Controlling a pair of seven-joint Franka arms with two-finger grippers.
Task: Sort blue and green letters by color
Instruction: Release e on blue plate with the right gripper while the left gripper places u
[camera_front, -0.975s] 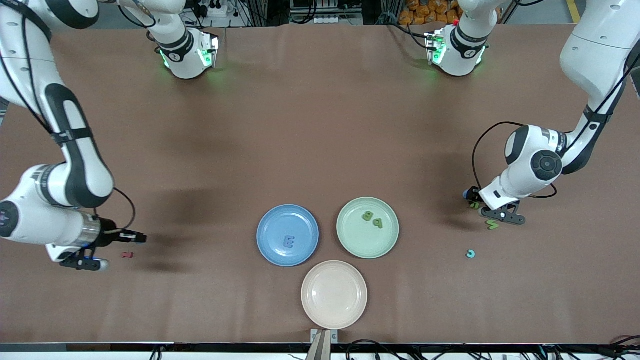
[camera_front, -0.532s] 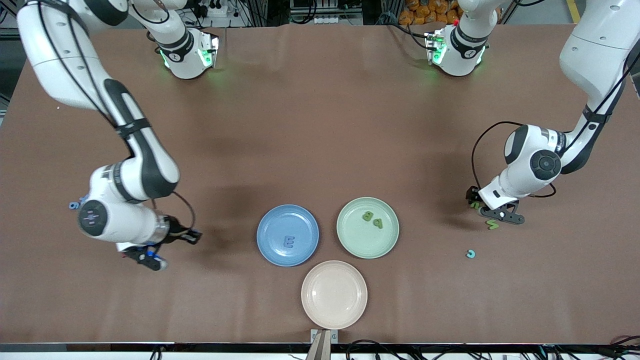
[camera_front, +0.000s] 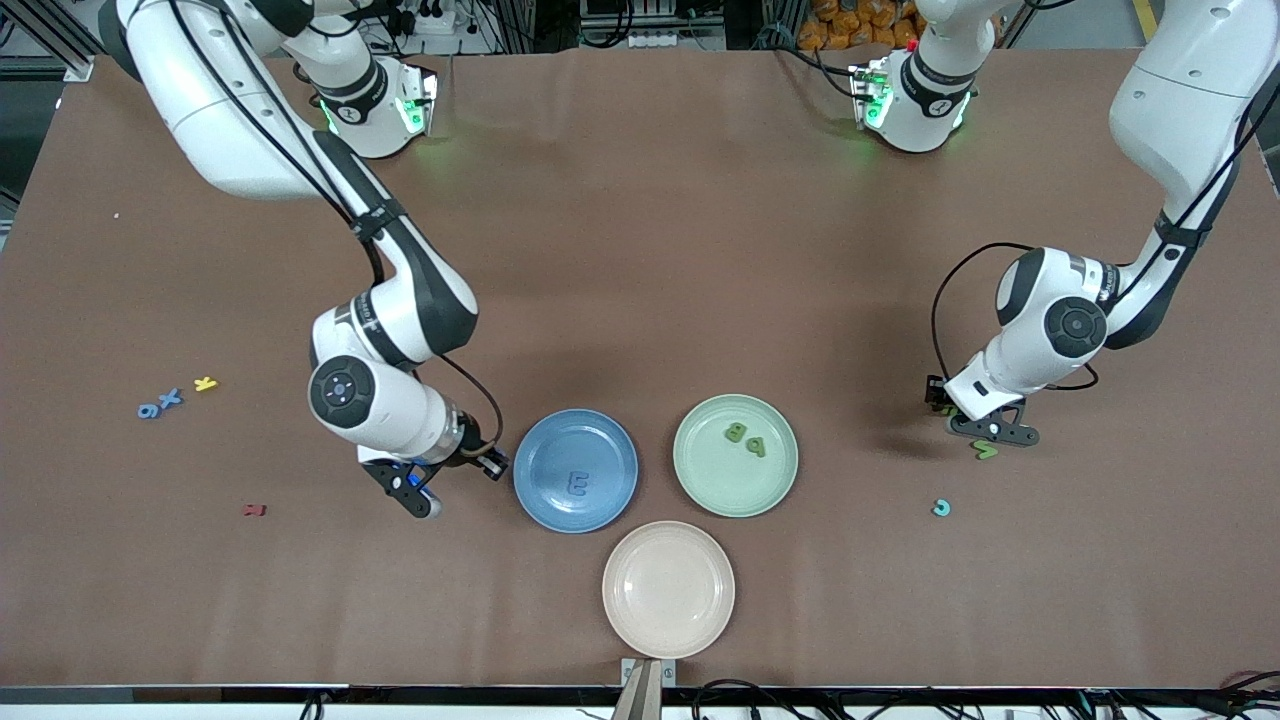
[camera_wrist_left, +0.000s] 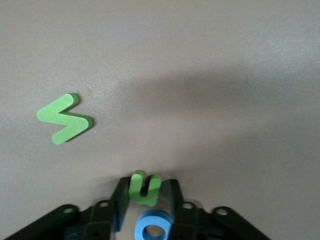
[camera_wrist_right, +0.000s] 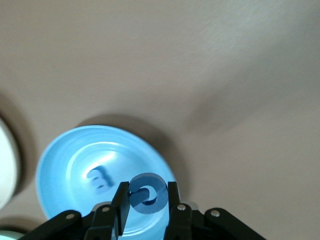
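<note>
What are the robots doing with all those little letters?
They are sorting them by color. The right gripper holds a blue letter beside the blue plate, where a blue E already lies. The left gripper has its fingers around a green letter near the left arm's end of the table. Two green letters lie on the green plate.

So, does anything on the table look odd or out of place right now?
Nothing spilled or damaged. Oddities: a yellow letter and a dark red letter lie toward the right arm's end, fitting neither colour. The left gripper is closing around a green letter right beside a blue one.
</note>
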